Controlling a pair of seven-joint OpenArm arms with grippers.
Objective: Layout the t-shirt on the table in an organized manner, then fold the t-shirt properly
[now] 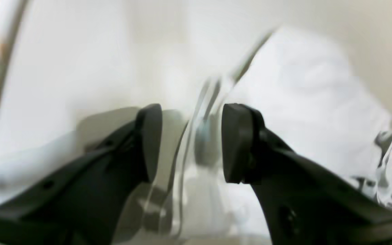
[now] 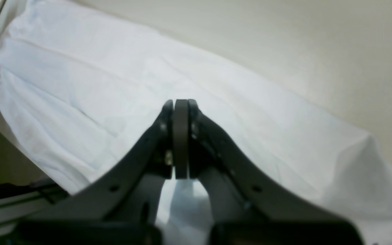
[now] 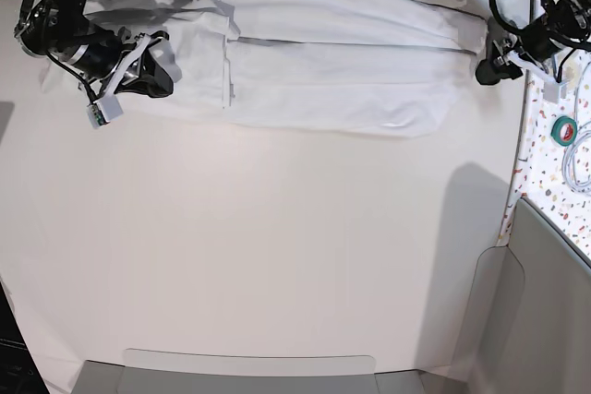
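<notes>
The white t-shirt [image 3: 332,66] lies as a long band, folded lengthwise, along the far edge of the off-white table [image 3: 277,256]. My right gripper [image 3: 159,73] hovers over the shirt's left end, and in the right wrist view its pads [image 2: 181,136] are pressed together, shut, with nothing between them above the smooth cloth [image 2: 114,85]. At the shirt's right end is my left gripper [image 3: 487,71]. The left wrist view is blurred: the left gripper [image 1: 191,143] stands open, a blurred cloth edge shows through the gap, and the shirt [image 1: 311,102] spreads to the right.
A speckled terrazzo panel [image 3: 547,200] borders the table on the right, carrying a green tape roll [image 3: 564,128] and a white cable [image 3: 580,168]. Grey panels stand at the front edge [image 3: 249,371] and the right front corner [image 3: 554,311].
</notes>
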